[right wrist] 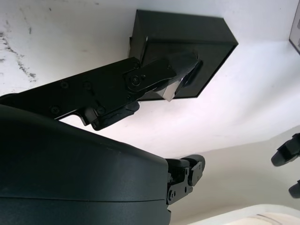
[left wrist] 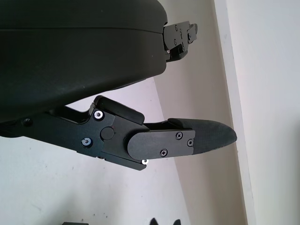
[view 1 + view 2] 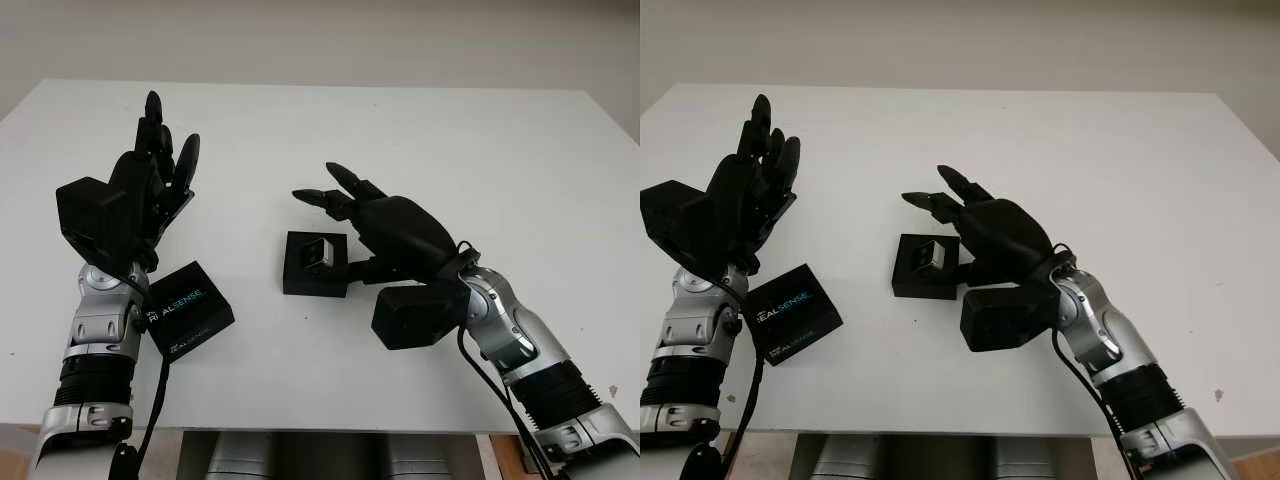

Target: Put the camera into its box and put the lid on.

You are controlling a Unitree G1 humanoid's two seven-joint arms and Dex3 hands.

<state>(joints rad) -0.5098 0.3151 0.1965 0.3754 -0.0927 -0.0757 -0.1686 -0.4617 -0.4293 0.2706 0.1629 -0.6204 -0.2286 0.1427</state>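
— Right hand (image 3: 375,225)?
— Holding nothing, open, hovering just beside the black box (image 3: 315,264), one finger (image 1: 154,75) reaching over its rim.
— Camera (image 3: 322,254)?
— Lying inside that box, mid-desk (image 3: 420,130).
— Left hand (image 3: 150,185)?
— Raised, open, holding nothing, above the lid (image 3: 188,309) lying flat near the desk's front edge.

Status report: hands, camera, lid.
Left robot hand open, raised above the lid. Right robot hand beside box, finger at camera inside. Lid off.
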